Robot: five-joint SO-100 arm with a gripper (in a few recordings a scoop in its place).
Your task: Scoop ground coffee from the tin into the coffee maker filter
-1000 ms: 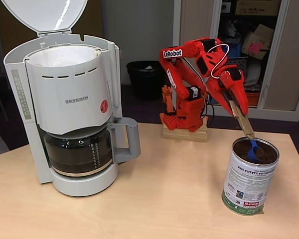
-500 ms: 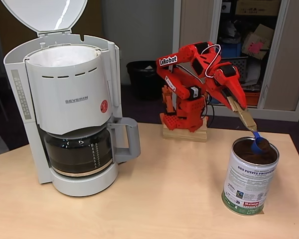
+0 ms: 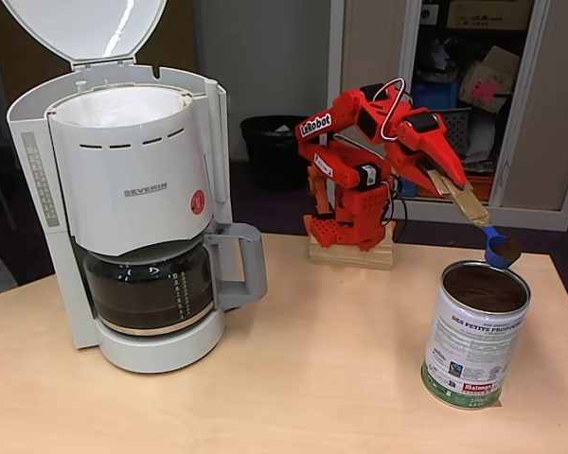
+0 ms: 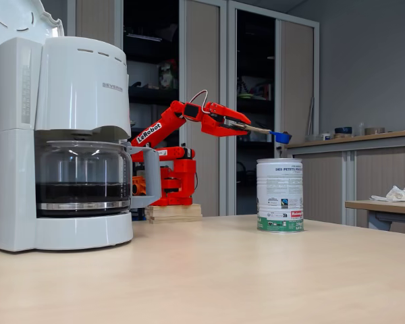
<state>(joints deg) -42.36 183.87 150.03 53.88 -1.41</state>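
Gripper (image 3: 445,182) clamped on wooden scoop handle, blue scoop (image 3: 501,249) w/ coffee (image 3: 507,250) held level just above tin (image 3: 476,333) so nothing spills en route; filter (image 3: 123,106) well apart at left, lid (image 3: 85,28) up, ready.

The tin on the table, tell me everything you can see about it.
The tin is a tall metal cylinder with a shiny rim and a white and green printed label with a small red logo near the base. It stands upright on the wooden table, open, with no lid on it, and filled nearly to the rim with coffee. It sits at the right in both fixed views, apart from the coffee maker. A blue scoop with coffee in it hangs just above the rim, not touching.
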